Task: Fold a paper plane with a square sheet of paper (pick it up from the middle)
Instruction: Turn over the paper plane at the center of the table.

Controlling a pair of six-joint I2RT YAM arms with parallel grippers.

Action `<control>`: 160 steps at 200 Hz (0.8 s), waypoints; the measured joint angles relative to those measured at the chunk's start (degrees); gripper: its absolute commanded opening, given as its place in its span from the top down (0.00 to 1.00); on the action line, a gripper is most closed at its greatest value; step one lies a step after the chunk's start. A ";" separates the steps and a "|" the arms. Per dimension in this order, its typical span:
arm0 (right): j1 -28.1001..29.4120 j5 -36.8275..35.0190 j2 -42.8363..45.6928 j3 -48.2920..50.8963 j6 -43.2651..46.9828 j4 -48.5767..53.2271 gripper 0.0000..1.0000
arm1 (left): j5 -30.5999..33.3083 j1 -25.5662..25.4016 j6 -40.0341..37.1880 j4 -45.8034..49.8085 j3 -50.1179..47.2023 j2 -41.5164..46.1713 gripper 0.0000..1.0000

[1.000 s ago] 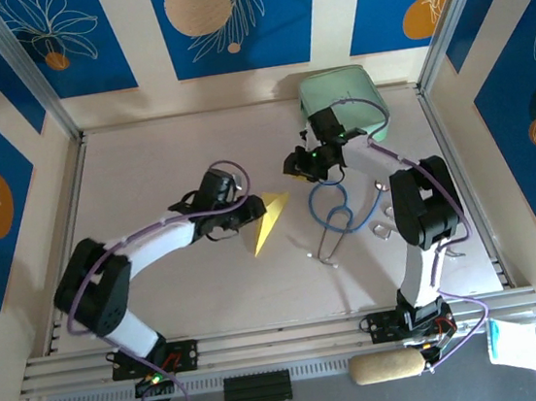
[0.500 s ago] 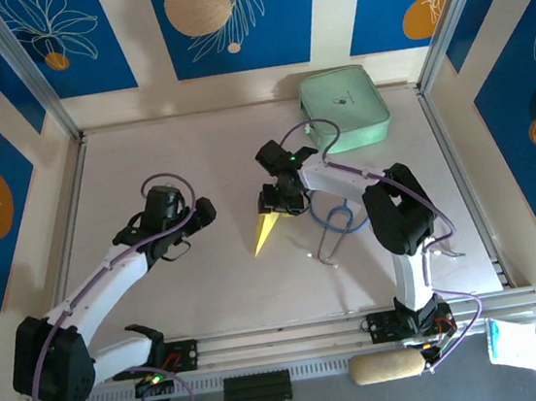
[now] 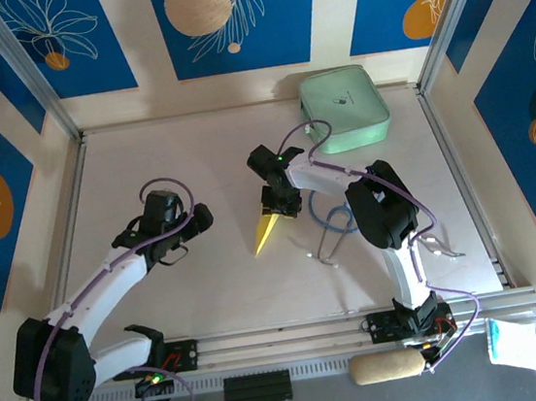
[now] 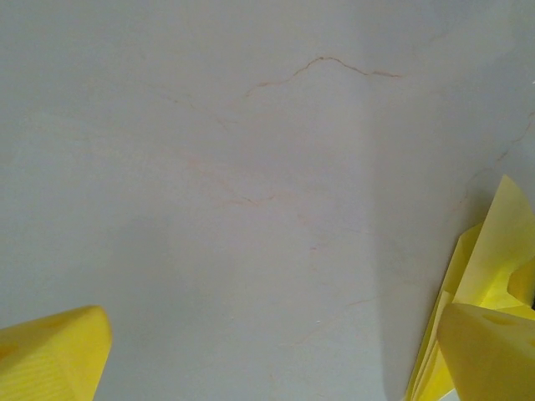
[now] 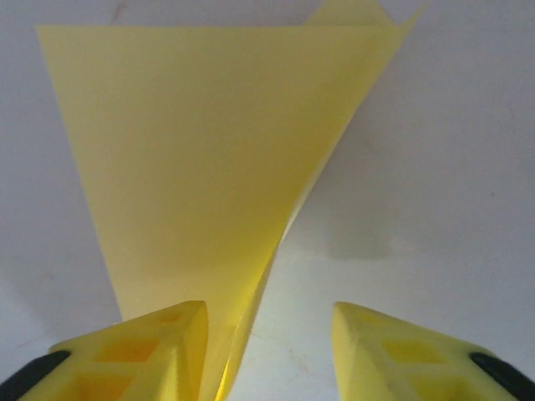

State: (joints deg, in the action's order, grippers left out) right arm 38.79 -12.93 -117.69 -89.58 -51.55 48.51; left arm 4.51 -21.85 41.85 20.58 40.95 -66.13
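The table [image 3: 211, 295] is smooth and bare around the work, so nothing would stop a light fold from skating. The green case [image 3: 345, 111] sits well behind the right claw [image 3: 278, 204], out of harm's way.

The left claw [image 3: 200, 217] stands spread wide over bare table, well to the side of the paper plane [image 3: 265, 232], so it braces nothing. The right claw [image 5: 267, 317] is partly spread and pinches nothing. The yellow fold [image 5: 192, 150] fans out just ahead of its tips, with a raised edge running into the gap beside one finger.

If the claw closes here, it would probably catch only that loose flap and crumple or unfold the crease. If it pushes instead, the unsupported dart would likely slide or turn. The blue stethoscope [image 3: 334, 217] lies near the right claw's far side, and the paper could snag there.
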 measured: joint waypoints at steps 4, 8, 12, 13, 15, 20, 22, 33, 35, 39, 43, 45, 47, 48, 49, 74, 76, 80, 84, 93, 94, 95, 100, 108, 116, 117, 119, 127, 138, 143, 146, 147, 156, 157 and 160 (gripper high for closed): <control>0.00 -0.02 0.00 0.00 -0.42 0.04 0.69 | 0.00 0.00 0.00 0.00 0.00 -0.04 0.01; -0.02 0.04 0.02 0.00 -0.26 0.04 0.71 | 0.00 0.04 0.00 0.00 0.00 -0.07 0.00; -0.02 0.04 0.02 0.02 -0.50 0.04 0.73 | 0.00 0.04 0.00 0.02 0.00 -0.07 0.01; -0.02 0.07 0.02 0.02 -0.31 0.02 0.73 | 0.00 0.04 0.00 0.02 0.00 -0.07 0.01; -0.02 0.07 0.02 0.07 -0.50 -0.04 0.74 | -0.02 0.07 0.00 0.02 0.00 -0.09 0.01; -0.04 0.33 0.02 0.20 -0.66 -0.17 0.75 | -0.04 0.11 0.00 0.00 0.00 -0.09 0.01; -0.09 0.35 0.02 0.28 -0.81 -0.28 0.75 | -0.04 0.11 0.00 0.00 0.00 -0.09 0.00; -0.35 1.16 0.13 0.96 -1.20 -1.01 0.79 | -0.17 0.17 0.00 0.02 0.00 -0.09 0.01; -0.42 1.22 0.13 1.11 -1.20 -1.14 0.80 | -0.22 0.20 0.00 0.02 -0.02 -0.09 0.01; -0.48 1.55 0.13 1.33 -1.46 -1.33 0.83 | -0.35 0.22 0.00 0.02 -0.02 -0.09 0.01; -0.57 1.81 0.13 1.55 -1.49 -1.44 0.85 | -0.42 0.26 0.00 0.02 -0.02 -0.09 0.01; -0.59 2.01 0.13 1.66 -1.53 -1.53 0.86 | -0.39 0.28 0.00 0.02 -0.02 -0.09 0.01; -0.63 2.05 0.13 1.75 -1.38 -1.55 0.88 | -0.39 0.33 0.00 0.02 -0.02 -0.09 0.01; -0.68 2.16 0.13 1.81 -1.25 -1.57 0.88 | -0.42 0.33 0.00 0.02 -0.02 -0.09 0.01; -0.68 2.19 0.13 1.86 -1.31 -1.57 0.89 | -0.42 0.35 0.00 0.02 -0.02 -0.09 0.01; -1.46 3.37 0.17 2.05 -1.33 -2.27 0.96 | -0.57 0.83 -0.13 0.11 -0.02 -0.07 0.00; -1.51 3.43 0.24 2.05 -1.49 -2.40 0.97 | -0.63 0.92 -0.22 0.13 -0.02 -0.07 0.01; -1.62 3.56 0.24 2.05 -1.31 -2.58 0.97 | -0.63 1.07 -0.22 0.20 -0.02 -0.04 0.01; -1.68 3.80 0.37 2.05 -1.22 -2.78 0.98 | -0.70 1.25 -0.28 0.31 -0.02 -0.04 0.01; -1.81 4.22 0.72 2.08 -0.83 -3.21 0.98 | -0.94 1.73 -0.39 0.72 -0.02 0.07 0.01; -1.81 4.24 0.74 2.05 -0.74 -3.28 0.99 | -0.96 1.81 -0.42 0.81 -0.02 0.09 0.01; -1.84 4.28 0.79 2.08 -0.63 -3.30 0.99 | -0.98 1.86 -0.42 0.87 -0.02 0.09 0.01; -1.95 4.57 1.05 2.05 -0.31 -3.61 0.99 | -1.07 2.25 -0.42 1.16 -0.02 0.24 0.01; -2.01 5.31 1.70 2.05 0.59 -4.42 0.99 | -1.27 2.89 -0.44 1.62 -0.02 0.59 0.01; -2.01 6.21 2.29 1.97 1.68 -5.11 0.99 | -1.53 3.69 -0.42 2.01 -0.04 1.11 0.01; -2.01 6.34 2.36 1.97 1.79 -5.18 0.99 | -1.57 3.76 -0.42 2.03 -0.04 1.16 0.01; -2.01 6.56 2.54 1.95 2.08 -5.42 0.99 | -1.62 3.98 -0.44 2.14 -0.02 1.29 0.01; -1.99 8.13 3.28 1.88 3.32 -6.51 0.99 | -1.88 4.90 -0.42 2.56 -0.04 1.95 0.01; -1.95 10.97 4.26 1.81 5.35 -8.70 0.99 | -2.27 6.16 -0.39 2.91 -0.13 2.84 0.01; -1.95 12.63 4.68 1.81 6.32 -9.99 0.99 | -2.51 6.78 -0.39 2.91 -0.28 3.30 0.00; -1.95 13.51 4.81 1.84 6.73 -10.67 0.99 | -2.71 7.08 -0.39 2.89 -0.39 3.54 0.01; -1.95 13.77 4.87 1.84 6.82 -10.91 0.99 | -2.78 7.26 -0.39 2.89 -0.46 3.67 0.01; -1.95 17.66 5.14 1.90 8.37 -14.10 0.99 | -3.23 8.09 -0.33 2.84 -0.87 4.33 0.03; -1.95 17.97 5.16 1.92 8.48 -14.43 0.99 | -3.34 8.20 -0.35 2.82 -0.96 4.44 0.03; -1.95 19.10 5.18 1.97 8.85 -15.52 0.98 | -3.52 8.41 -0.37 2.80 -1.14 4.63 0.04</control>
State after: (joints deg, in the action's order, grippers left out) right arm 36.84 6.17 -112.51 -87.61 -42.70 32.99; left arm 0.99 -13.43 41.47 23.38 39.81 -61.49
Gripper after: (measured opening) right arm 0.055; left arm 0.983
